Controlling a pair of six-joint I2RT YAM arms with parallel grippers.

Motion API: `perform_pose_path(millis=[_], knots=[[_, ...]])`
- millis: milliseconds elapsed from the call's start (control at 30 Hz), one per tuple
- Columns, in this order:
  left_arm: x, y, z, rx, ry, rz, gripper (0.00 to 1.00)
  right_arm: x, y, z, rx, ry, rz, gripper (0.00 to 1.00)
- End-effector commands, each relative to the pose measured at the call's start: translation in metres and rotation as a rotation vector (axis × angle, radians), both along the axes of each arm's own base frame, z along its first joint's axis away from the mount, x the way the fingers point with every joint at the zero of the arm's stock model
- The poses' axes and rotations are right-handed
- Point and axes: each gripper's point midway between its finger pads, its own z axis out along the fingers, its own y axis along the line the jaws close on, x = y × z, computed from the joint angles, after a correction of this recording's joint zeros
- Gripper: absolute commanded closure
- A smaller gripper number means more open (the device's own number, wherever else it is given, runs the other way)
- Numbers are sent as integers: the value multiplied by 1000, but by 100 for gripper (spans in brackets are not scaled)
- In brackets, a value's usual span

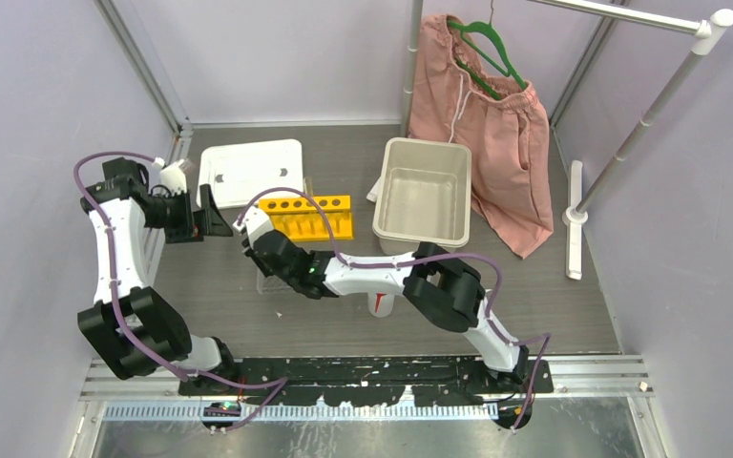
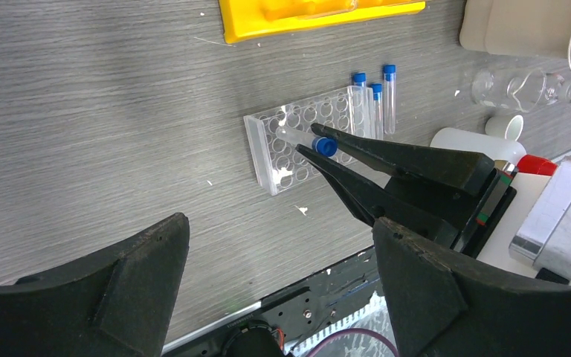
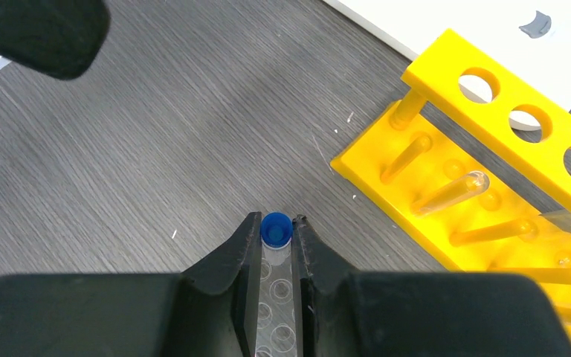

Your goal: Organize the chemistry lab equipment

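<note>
My right gripper is shut on a small blue-capped tube. It holds the tube tilted over the holes of the clear plastic grid rack. Three more blue-capped tubes lie at that rack's far end. The yellow six-hole tube rack lies just beyond it, with clear tubes in it. My left gripper hovers open and holds nothing, to the left of the racks. Small clear glassware, a tiny white cup and the red-spouted squeeze bottle sit past the grid rack.
A beige bin stands to the right of the racks, with a white tray to its left. Pink shorts hang on a green hanger at the back right, beside a white garment rail. The black base rail runs along the near edge.
</note>
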Motion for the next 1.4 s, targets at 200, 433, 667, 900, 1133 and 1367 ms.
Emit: perform_pose_path(millis=[200,433,667,900,1133,1367], knots=[[9,1,10,-2,-52,-14,7,3,6,21,80,-32,-6,99],[7,1,9,-4,-48,-18,7,0,6,15,71,-12,5,99],[7,0,8,-10,-43,-19,7,-5,7,23,93,0,27,99],[6,-1,9,-7,-49,-23,7,-8,6,22,92,10,33,99],[6,-1,9,-9,-47,-24,7,-10,2,17,81,19,27,99],[6,-1,9,-9,-46,-20,7,-15,0,19,84,8,31,99]])
